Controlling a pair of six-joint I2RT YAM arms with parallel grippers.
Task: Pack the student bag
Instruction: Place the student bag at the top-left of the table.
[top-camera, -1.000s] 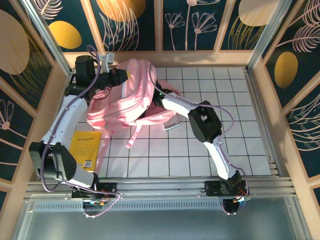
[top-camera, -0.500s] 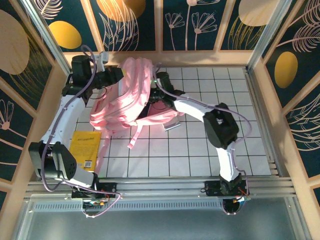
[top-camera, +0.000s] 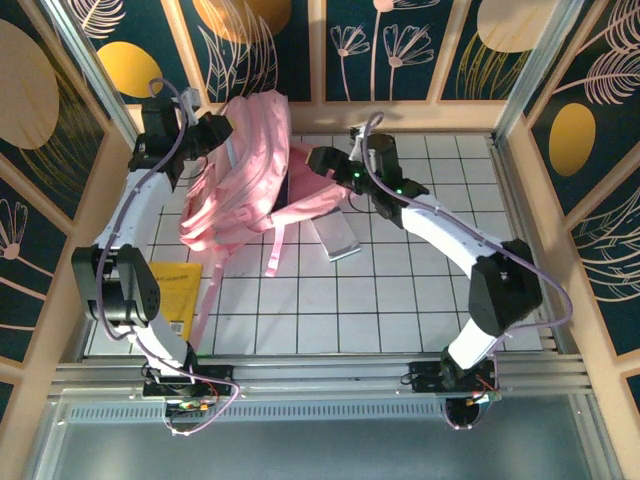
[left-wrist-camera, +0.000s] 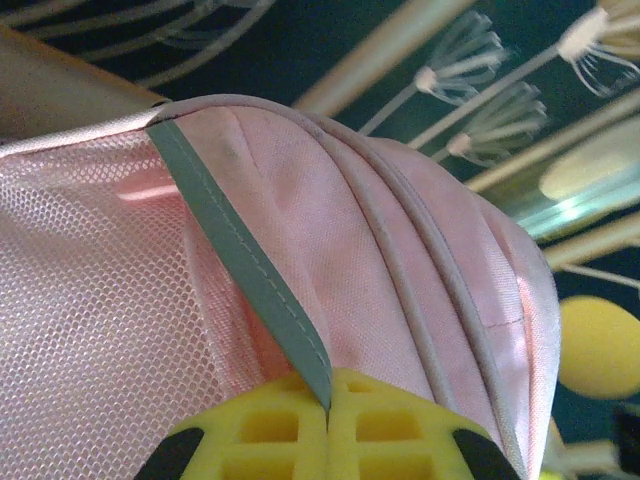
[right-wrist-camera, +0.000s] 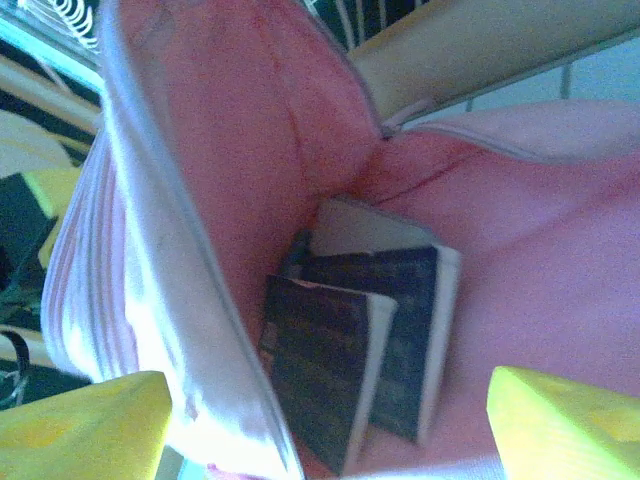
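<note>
Plainly the pink student bag (top-camera: 250, 170) gapes; left jaws pinch its trim (left-wrist-camera: 250, 280), right jaws spread.

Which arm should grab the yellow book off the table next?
Right, probably: the right gripper is open and free beside the student bag, while the left gripper is clamped on the bag's rim, holding it up.

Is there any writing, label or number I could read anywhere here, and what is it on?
No text can be read.
On the yellow book: any print is too small to read.
On the dark books inside the pink backpack: cover markings too blurred to read.
</note>
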